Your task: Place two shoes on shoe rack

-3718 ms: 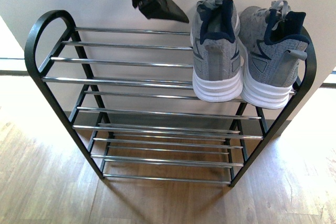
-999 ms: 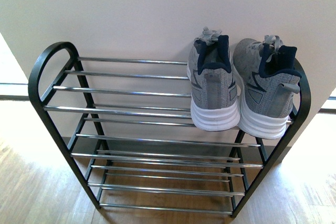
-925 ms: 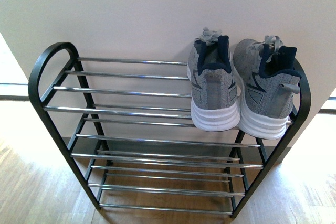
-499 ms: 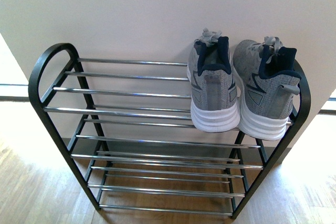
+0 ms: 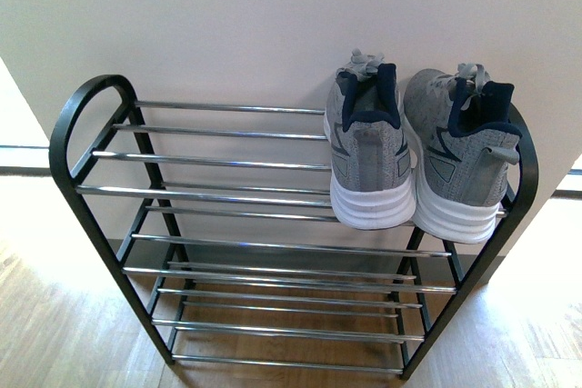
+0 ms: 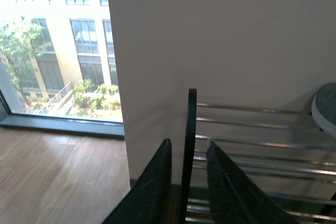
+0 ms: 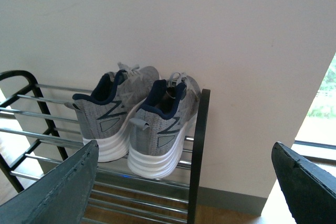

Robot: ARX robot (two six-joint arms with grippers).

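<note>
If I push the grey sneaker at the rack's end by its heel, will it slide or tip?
Likely slides rather than tips: that sneaker sits flat on a broad white sole. The smooth rods probably give little grip, though the sole might catch in a gap. The knit upper looks soft, so the heel may buckle if pinched.

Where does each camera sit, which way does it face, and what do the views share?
Front: on the robot's body, looking down at the black-framed shoe rack with silver rods against a pale wall; no arm shows.
Left wrist: by the rack's left end, facing it and the wall; the left hand, fingers apart, shows.
Right wrist: off the rack's right end, facing the grey knit sneakers with white soles; the right hand, wide open, frames them.
Shared: front and right wrist views both show the sneakers on the top shelf.
</note>
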